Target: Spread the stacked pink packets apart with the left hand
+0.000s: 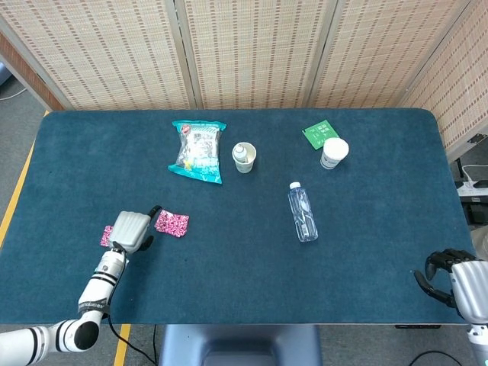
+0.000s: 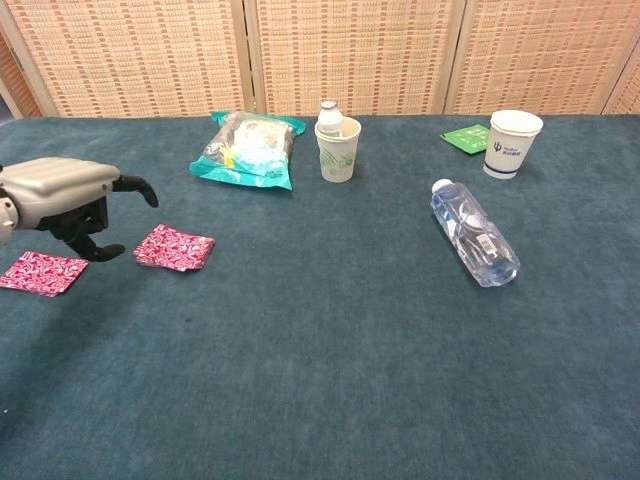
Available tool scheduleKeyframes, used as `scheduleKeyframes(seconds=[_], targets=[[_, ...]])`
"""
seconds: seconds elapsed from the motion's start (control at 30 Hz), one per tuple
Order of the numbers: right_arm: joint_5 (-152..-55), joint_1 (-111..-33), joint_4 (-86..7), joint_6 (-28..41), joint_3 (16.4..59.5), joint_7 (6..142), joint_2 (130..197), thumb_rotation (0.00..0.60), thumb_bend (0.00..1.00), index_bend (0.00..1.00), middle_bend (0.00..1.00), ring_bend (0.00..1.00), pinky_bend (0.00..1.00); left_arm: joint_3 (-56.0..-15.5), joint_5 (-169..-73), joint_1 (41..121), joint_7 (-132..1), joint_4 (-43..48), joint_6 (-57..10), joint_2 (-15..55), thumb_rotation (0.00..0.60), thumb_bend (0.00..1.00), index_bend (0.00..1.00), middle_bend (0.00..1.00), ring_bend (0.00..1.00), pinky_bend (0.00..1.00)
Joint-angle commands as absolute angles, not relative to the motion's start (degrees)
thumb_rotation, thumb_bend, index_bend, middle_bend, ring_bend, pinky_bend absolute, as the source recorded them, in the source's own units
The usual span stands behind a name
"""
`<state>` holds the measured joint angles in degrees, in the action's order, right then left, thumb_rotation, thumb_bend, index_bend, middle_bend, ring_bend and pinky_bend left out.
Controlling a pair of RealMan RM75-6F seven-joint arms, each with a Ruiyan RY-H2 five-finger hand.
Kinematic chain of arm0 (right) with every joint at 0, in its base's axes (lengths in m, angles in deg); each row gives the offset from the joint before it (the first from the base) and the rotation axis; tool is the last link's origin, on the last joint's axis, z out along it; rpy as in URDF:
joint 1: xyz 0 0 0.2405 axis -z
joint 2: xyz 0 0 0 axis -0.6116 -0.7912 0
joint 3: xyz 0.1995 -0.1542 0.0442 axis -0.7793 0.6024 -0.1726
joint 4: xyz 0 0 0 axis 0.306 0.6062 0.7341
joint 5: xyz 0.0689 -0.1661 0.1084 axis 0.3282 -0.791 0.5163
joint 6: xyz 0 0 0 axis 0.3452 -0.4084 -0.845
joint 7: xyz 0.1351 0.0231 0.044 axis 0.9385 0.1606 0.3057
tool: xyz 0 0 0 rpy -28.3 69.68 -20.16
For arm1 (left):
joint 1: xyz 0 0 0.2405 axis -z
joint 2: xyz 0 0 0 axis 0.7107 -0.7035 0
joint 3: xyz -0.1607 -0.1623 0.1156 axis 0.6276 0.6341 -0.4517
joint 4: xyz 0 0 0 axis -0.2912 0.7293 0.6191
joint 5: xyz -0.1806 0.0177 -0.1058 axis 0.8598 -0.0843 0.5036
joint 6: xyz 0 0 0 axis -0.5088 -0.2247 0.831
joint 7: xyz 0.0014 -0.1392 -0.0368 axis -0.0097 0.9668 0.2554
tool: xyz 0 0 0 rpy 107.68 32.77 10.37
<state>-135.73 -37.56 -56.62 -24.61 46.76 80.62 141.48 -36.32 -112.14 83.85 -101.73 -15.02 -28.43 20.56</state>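
Two pink patterned packets lie flat and apart on the dark teal table. One pink packet sits nearer the middle. The other pink packet lies further left, partly hidden by the hand in the head view. My left hand hovers between the two packets with its fingers curved down and apart, holding nothing. My right hand hangs off the table's front right corner, fingers curled in, empty; the chest view does not show it.
A teal snack bag and a paper cup holding a small bottle stand at the back. A clear water bottle lies on its side mid-table. A white cup and a green packet are at the back right.
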Motion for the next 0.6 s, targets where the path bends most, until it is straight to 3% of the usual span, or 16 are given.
scheduleKeyframes(seconds=[0.03,0.2,0.37,0.5,0.6], targets=[[-135.74,-37.53,-56.59,-24.74,46.73,80.85,141.43,0.6,0.24,0.74,0.68,0.56,0.58,-35.91,-112.46,84.83,-101.65,-13.48,-28.64,22.16,0.6,0.36,0.41,1.0,1.0,1.0],[-135.72,-37.56,-56.55,-24.7,46.72,81.12,141.33,0.6,0.24,0.74,0.68,0.56,0.58,-35.97,-114.59,84.65,-100.12,-12.11,-27.0,23.25,0.6,0.35,0.51,1.0,1.0,1.0],[-135.74,-37.61,-56.66,-24.48,46.8,80.86,141.33,0.6,0.24,0.74,0.68,0.56,0.58,-36.02,-115.97,84.3,-99.21,-13.2,-25.89,22.52,0.6,0.35,0.37,1.0,1.0,1.0],[-135.75,-37.58,-56.72,-24.51,46.82,80.71,141.37,0.6,0.24,0.74,0.68,0.56,0.58,-36.18,-116.02,84.34,-99.26,-13.37,-25.93,22.38,0.6,0.35,0.38,1.0,1.0,1.0],[-135.7,-37.6,-56.71,-24.52,46.77,80.68,141.42,0.6,0.24,0.74,0.68,0.56,0.58,-36.22,-116.33,84.51,-99.37,-13.0,-25.82,22.64,0.6,0.35,0.44,1.0,1.0,1.0]])
